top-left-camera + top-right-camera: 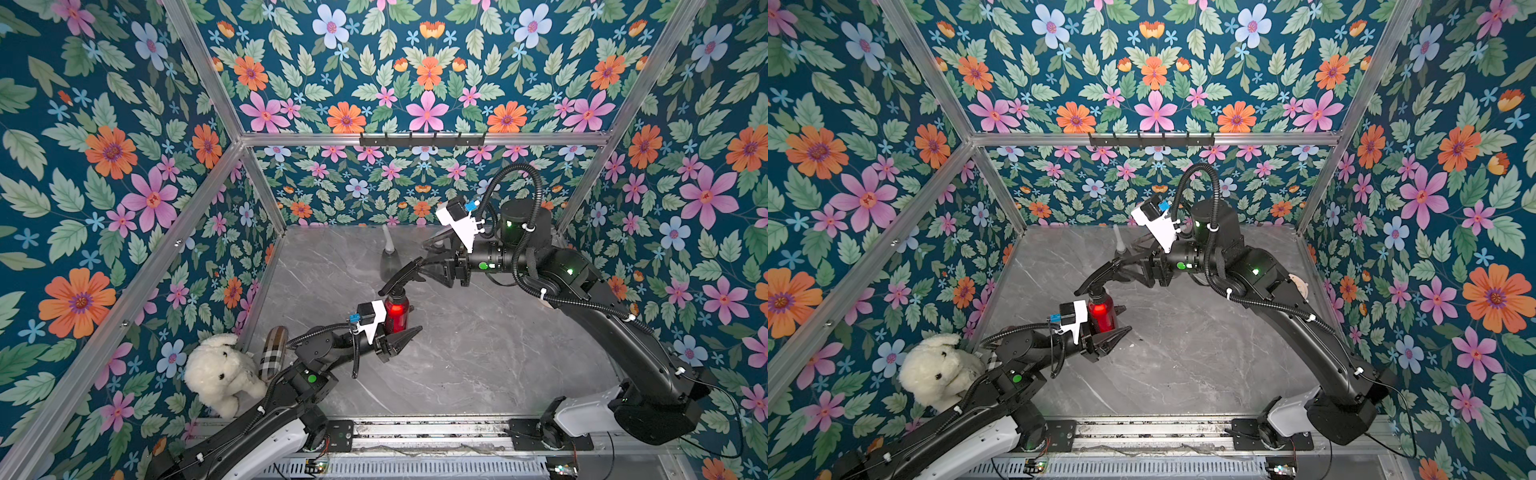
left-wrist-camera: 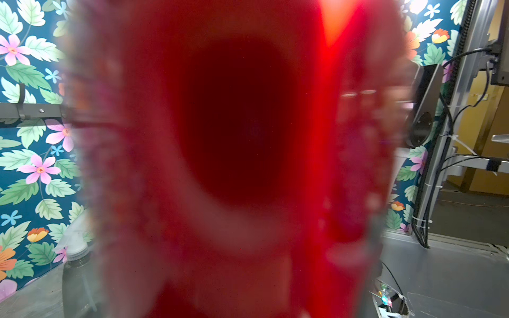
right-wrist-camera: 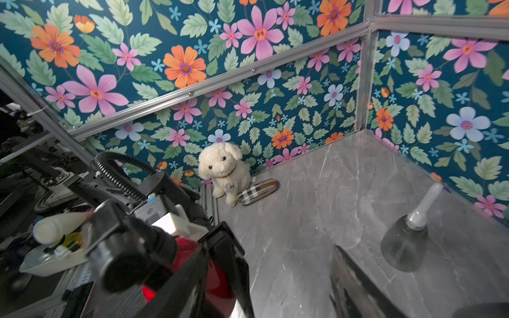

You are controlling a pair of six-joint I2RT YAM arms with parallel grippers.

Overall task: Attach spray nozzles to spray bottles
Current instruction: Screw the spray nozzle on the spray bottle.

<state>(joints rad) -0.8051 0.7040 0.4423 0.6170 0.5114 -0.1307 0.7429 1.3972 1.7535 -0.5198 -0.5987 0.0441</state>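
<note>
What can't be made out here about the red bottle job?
- Left wrist view: red bottle fills the frame, blurred; left end effector unseen there.
- Right wrist view: black nozzle blurred; its seating on the neck unclear, and too small in both top views.
- Whether the right end effector touches the nozzle: cannot tell.
- In a top view: plaid case partly behind the left arm.

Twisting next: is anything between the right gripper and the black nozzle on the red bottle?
Nothing visible. The right gripper, open, is right at the black nozzle atop the red bottle; the grey bottle stands farther back, not between them.
</note>
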